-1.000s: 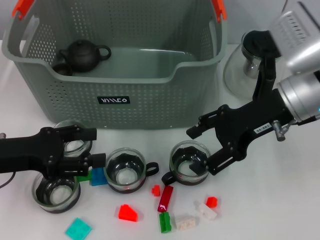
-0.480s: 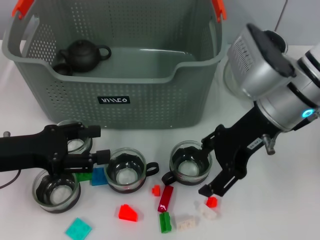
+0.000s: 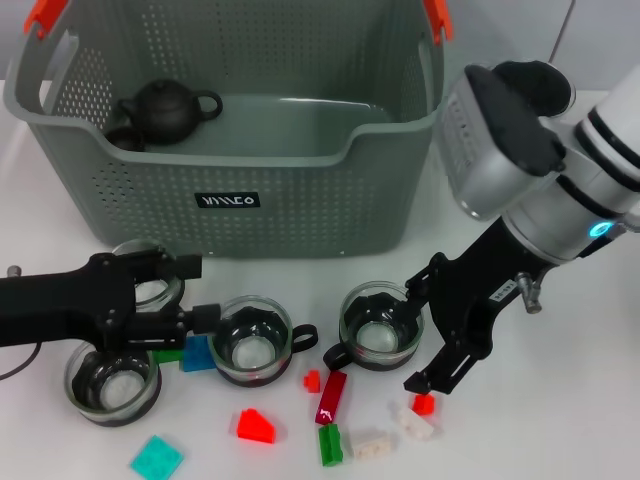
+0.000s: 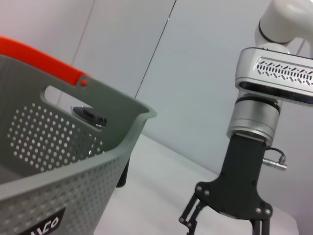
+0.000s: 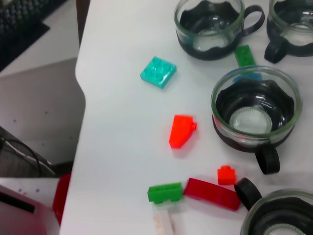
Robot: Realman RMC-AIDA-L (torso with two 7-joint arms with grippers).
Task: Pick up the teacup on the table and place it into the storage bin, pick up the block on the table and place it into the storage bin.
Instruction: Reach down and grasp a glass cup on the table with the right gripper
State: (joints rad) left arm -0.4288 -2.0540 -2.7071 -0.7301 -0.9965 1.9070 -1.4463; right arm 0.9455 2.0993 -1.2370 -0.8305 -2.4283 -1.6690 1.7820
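- Partly hidden: teacup (image 3: 381, 327), centre frame on bench (image 3: 560, 420), behind right pincer (image 3: 418, 333), jaws spread; handle points lower left.
- Left pincer (image 3: 196, 292), open, left of centre.
- Storage bin (image 3: 230, 190), upper left.

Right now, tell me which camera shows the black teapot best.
The head view: the black teapot sits whole and unobstructed inside the storage bin, at its far left. The left wrist view shows none of it; the right wrist view shows none of it.

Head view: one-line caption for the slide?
Open right pincer descends beside a teacup; left pincer waits near cups before the storage bin.
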